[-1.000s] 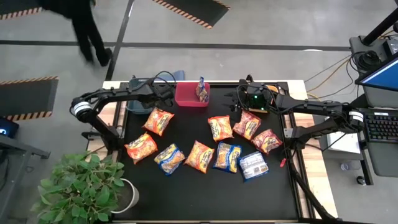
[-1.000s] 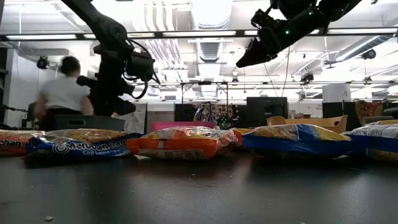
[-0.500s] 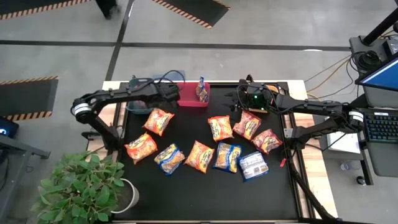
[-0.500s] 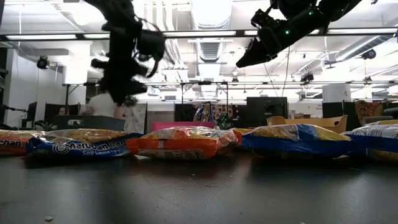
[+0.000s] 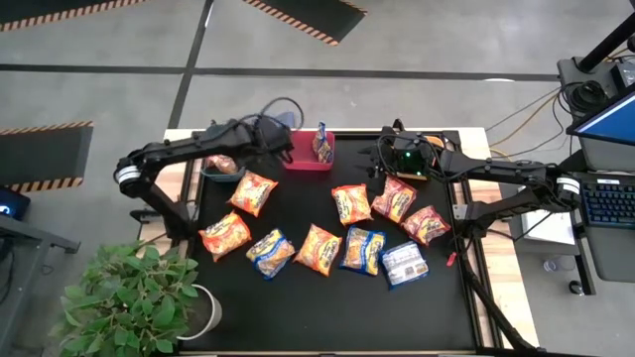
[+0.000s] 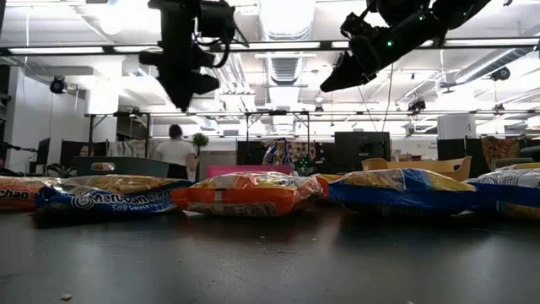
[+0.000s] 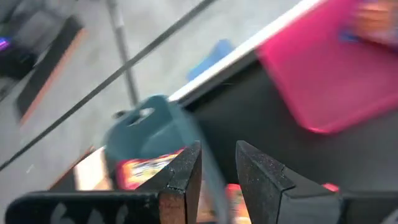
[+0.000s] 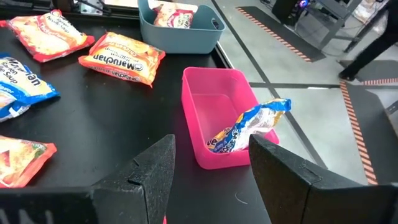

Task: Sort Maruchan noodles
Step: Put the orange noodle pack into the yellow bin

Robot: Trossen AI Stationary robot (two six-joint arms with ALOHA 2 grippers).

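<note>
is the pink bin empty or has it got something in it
Not empty: the pink bin holds one blue-and-yellow noodle packet, leaning against its wall and poking above the rim.

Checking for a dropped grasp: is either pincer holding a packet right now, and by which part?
Nothing is held. The left pincer hangs above the grey bin with an empty gap between its fingers; the right pincer is open and empty, facing the pink bin.
</note>
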